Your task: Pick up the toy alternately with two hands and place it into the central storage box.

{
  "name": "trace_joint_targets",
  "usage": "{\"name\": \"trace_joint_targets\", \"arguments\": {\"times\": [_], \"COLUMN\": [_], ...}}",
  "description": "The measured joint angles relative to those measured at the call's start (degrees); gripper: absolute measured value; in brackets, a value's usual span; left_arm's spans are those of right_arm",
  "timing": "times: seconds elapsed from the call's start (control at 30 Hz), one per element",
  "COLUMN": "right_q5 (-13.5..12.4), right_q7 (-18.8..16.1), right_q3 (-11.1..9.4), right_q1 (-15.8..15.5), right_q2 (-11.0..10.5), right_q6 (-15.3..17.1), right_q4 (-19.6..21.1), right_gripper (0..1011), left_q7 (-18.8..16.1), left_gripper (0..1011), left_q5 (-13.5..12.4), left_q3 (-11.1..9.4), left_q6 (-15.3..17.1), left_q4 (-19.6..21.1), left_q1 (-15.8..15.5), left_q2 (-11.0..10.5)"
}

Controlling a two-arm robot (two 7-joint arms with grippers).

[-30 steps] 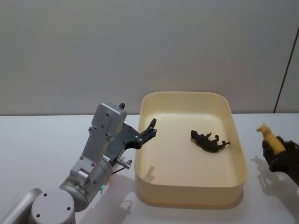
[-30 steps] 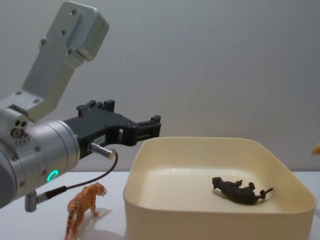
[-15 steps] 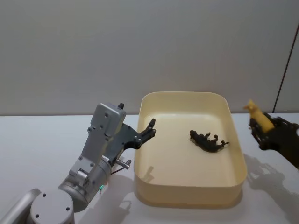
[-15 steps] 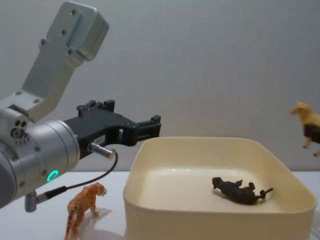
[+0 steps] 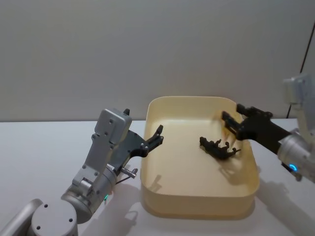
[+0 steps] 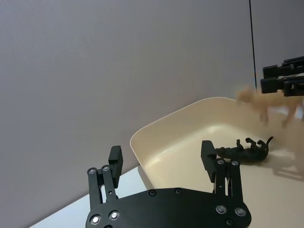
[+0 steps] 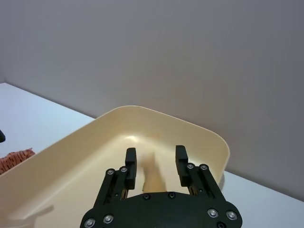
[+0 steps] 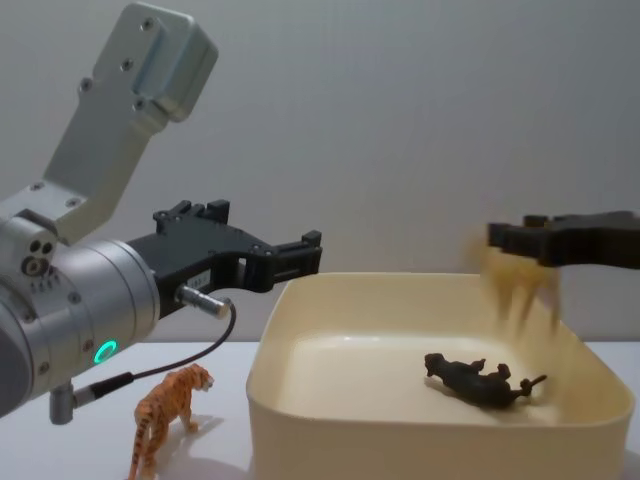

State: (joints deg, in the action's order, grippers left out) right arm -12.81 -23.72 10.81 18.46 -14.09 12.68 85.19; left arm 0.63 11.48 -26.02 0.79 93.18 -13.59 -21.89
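Note:
The cream-yellow storage box [image 5: 197, 205] sits mid-table. My right gripper [image 5: 230, 122] hangs over its far right part, fingers apart. A tan toy animal [image 8: 518, 288] shows as a blur just under those fingers, apart from them, above the box floor. The right wrist view has the tan toy [image 7: 153, 170] between the spread fingers, touching neither. A black toy animal [image 5: 219, 148] lies on its side inside the box. My left gripper [image 5: 156, 136] stands open and empty at the box's left rim. An orange tiger toy [image 8: 168, 414] stands on the table below the left arm.
The white table [image 5: 44, 157] runs to a plain grey wall. The left arm's silver body with its green ring light [image 8: 104, 351] stands left of the box. The right arm's silver wrist [image 5: 298, 157] is over the table right of the box.
My right gripper swung left from beside the box to over it. The tan toy, earlier gripped, now shows loose under the opened fingers. The left arm has stayed put.

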Motion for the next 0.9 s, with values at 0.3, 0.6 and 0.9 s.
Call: {"name": "trace_joint_targets", "arguments": {"times": [0.3, 0.6, 0.9], "right_q5": [0.67, 0.57, -2.23], "right_q7": [-2.22, -2.54, -0.13], "right_q3": [1.25, 1.43, -0.79], "right_q1": [3.63, 4.27, 0.56], "right_q2": [1.90, 2.02, -0.81], "right_q6": [0.91, 1.05, 0.60], "right_q4": [-3.33, -3.85, 0.22], "right_gripper": [710, 955, 1001], "left_q7": [0.00, 0.00, 0.00], "left_gripper": [1001, 1001, 1001], "left_q5": [0.00, 0.00, 0.00], "left_q3": [0.00, 0.00, 0.00], "left_q6": [0.00, 0.00, 0.00], "left_q4": [0.00, 0.00, 0.00], "left_q1": [0.00, 0.00, 0.00], "left_q2": [0.00, 0.00, 0.00]}}
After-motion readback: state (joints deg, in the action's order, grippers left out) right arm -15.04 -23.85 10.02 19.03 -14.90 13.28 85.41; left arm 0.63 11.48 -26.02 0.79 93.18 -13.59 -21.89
